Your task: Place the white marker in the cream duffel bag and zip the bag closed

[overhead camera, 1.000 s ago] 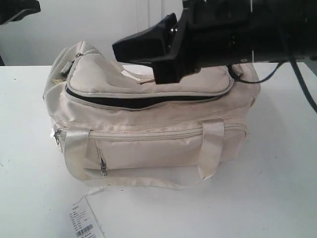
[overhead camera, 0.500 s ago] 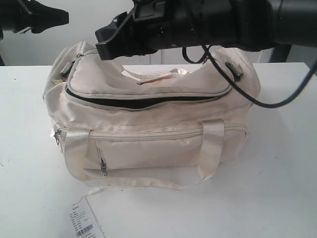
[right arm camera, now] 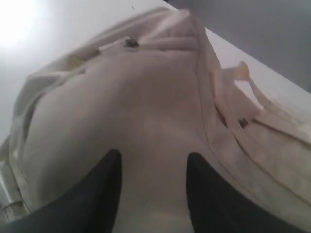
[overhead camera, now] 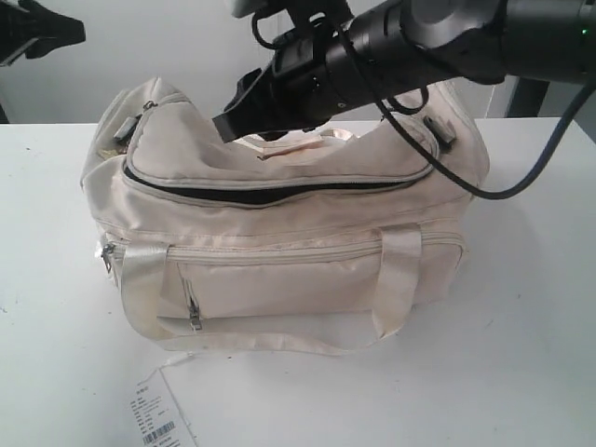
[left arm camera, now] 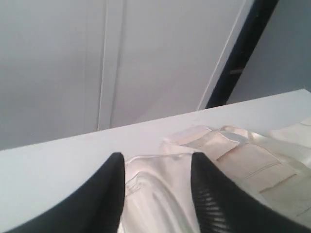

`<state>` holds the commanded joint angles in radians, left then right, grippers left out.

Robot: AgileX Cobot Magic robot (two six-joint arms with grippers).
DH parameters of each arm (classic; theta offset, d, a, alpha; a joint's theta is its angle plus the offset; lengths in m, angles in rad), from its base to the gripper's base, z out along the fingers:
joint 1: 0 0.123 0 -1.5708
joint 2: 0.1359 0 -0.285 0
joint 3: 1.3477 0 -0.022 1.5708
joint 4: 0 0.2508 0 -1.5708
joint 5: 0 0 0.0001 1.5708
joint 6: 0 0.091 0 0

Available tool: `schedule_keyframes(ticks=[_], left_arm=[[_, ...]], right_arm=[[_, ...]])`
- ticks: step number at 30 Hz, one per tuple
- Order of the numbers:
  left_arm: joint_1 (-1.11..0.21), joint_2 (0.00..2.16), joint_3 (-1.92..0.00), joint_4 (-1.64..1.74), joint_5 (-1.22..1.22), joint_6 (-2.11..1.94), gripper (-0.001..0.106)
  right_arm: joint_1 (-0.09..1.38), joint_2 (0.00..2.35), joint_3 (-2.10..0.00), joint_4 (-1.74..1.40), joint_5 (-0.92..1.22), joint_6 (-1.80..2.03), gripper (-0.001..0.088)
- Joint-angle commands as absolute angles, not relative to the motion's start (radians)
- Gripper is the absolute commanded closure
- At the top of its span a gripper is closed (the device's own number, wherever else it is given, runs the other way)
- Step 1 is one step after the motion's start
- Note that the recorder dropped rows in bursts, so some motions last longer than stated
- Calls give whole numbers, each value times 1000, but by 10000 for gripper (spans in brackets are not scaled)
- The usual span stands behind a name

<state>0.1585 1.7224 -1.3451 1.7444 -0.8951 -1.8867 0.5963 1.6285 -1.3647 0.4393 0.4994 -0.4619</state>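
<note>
- Exterior view: bag (overhead camera: pixel 279 270) sits on the table (overhead camera: pixel 521 326), long side facing the camera. The main zip (overhead camera: pixel 261 193) gapes along the bag's front top edge and dark lining shows in the slit.
- Right claw (overhead camera: pixel 233 121) hangs over the bag's top panel, near its rear handle. Its jaw spread is not readable from this angle.
- Left claw (overhead camera: pixel 37 28) is high and well clear of the bag's left end.
- Marker is not visible on the table, on the bag or in either claw. A paper tag (overhead camera: pixel 158 419) lies in front of the bag and is not the marker.
- Left wrist view: left claw (left arm camera: pixel 156 160) has its jaws wide with nothing between them. The bag (left arm camera: pixel 252 160) lies below and beyond.
- Right wrist view: right claw (right arm camera: pixel 153 155) has its jaws wide and empty, looking at a slant down on the bag's (right arm camera: pixel 146 97) top panel.
- Judgement: the marker is probably inside the bag, though this cannot be confirmed from the slit. The insert step looks done, and the zip step has not begun.
- Next move calls for finding the grey pull (overhead camera: pixel 438 130), which seems to sit at the bag's left end. One claw must narrow onto it and draw it along the track while the other steadies the bag, since soft fabric may bunch.
</note>
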Motion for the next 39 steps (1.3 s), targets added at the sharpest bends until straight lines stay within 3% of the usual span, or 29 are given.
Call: schedule_keyframes(ticks=[6,11,18,30,39], left_arm=[[169,1771,-1341,1744,-1034,-2062,579],[167,1786,-1341,1744,-1007,-2098,573],[148,1820,-1341,1744,-1036,-2114,360],[120,1912,-1387,1702,-1037,-2112,371],[115,1947,-1387,1667,-1112,-2112,371]], right_arm=[[710,1628,-1365,523,497,-598,454],[770,1645,-1365,523,437,-610,454],[819,1680,-1486,429,379,-608,454],[860,1902,-1726,253,394,-892,454],[860,1964,-1742,111,398,-1038,454]])
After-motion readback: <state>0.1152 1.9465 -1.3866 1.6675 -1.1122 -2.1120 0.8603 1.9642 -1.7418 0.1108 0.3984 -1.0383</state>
